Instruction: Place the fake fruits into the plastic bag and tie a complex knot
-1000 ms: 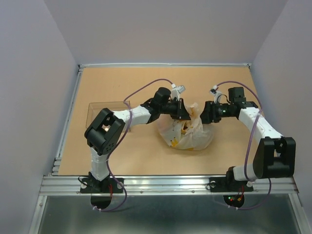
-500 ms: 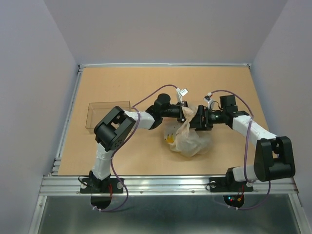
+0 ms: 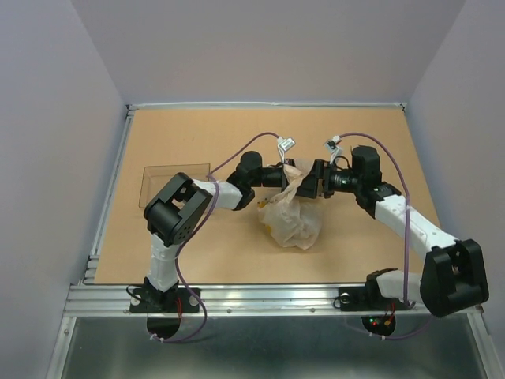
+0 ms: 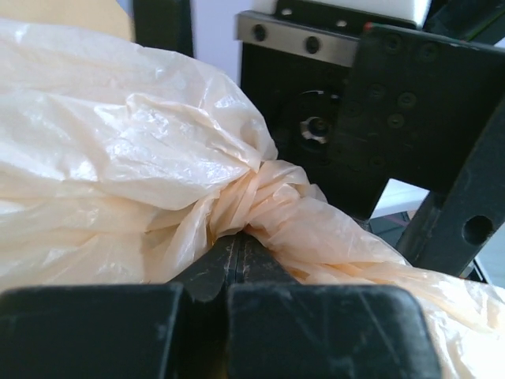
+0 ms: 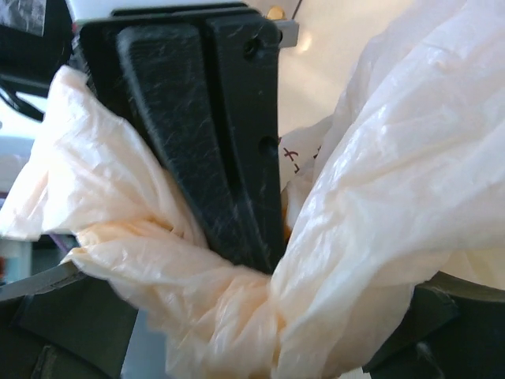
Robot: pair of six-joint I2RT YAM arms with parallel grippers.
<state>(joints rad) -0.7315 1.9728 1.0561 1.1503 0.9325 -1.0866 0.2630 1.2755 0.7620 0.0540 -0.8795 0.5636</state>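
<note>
The plastic bag sits bunched at the table's middle, its neck twisted into a rope. My left gripper is shut on that twisted neck; its fingers meet at the twist. They also show from the front in the right wrist view. My right gripper faces it from the right, its jaws apart on either side of the twisted plastic. The fake fruits show yellow at the bag's left side.
A clear rigid tray stands at the left, beside the left arm's elbow. Purple cables loop above both wrists. The table's raised rim runs along the left and far edges.
My right gripper has moved left, up to the bag's neck, and now meets the left gripper. The left gripper has turned with the neck, and the bag has bunched narrower.
</note>
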